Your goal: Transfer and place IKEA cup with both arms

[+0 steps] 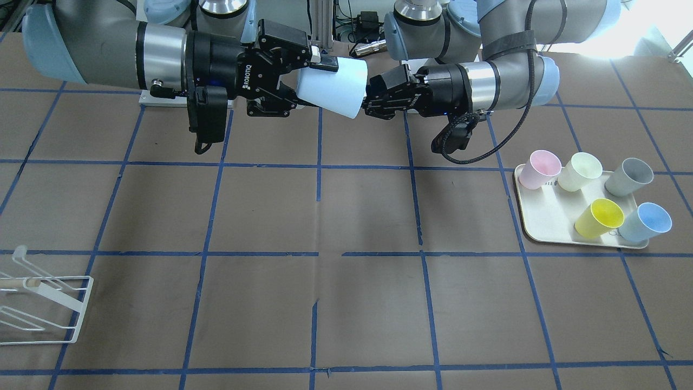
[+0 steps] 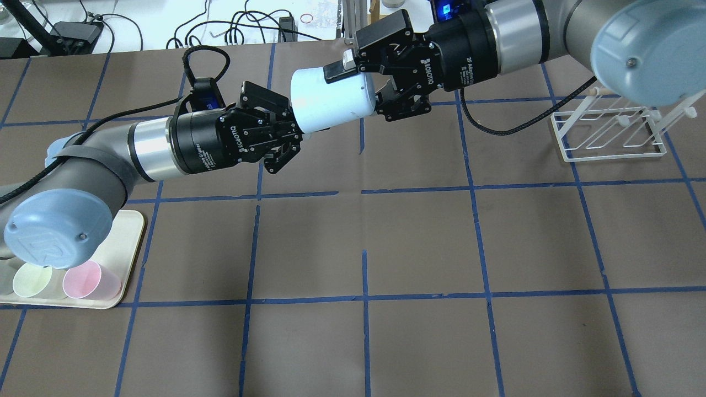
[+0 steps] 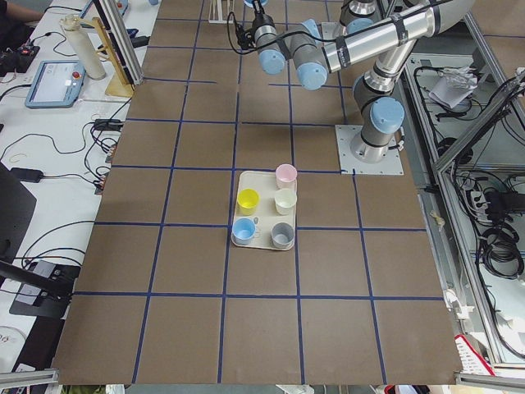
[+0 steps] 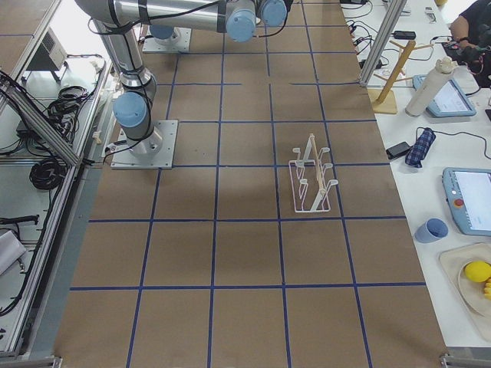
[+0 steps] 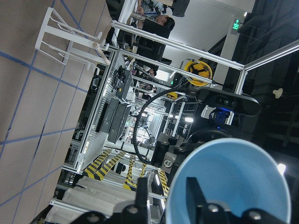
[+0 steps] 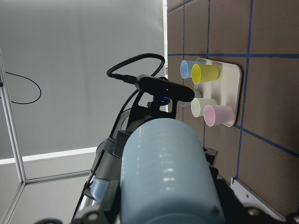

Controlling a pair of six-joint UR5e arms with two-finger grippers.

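The pale blue IKEA cup (image 1: 333, 89) hangs on its side in mid-air between both grippers, high over the table's far middle; it also shows in the overhead view (image 2: 331, 102). My left gripper (image 1: 370, 100) is shut on its open rim, with one finger (image 5: 194, 196) inside the cup (image 5: 233, 186). My right gripper (image 1: 314, 86) is closed around the narrow base end, with one pad (image 2: 337, 70) lying flat on the cup wall. In the right wrist view the cup (image 6: 163, 172) fills the centre, and that gripper's other finger is hidden behind it.
A cream tray (image 1: 547, 230) on my left side holds a pink cup (image 1: 541, 168), a pale yellow-green cup (image 1: 580, 170), a grey cup (image 1: 631, 176), a yellow cup (image 1: 600, 218) and a second blue cup (image 1: 647, 222). A white wire rack (image 2: 606, 132) stands on my right side.
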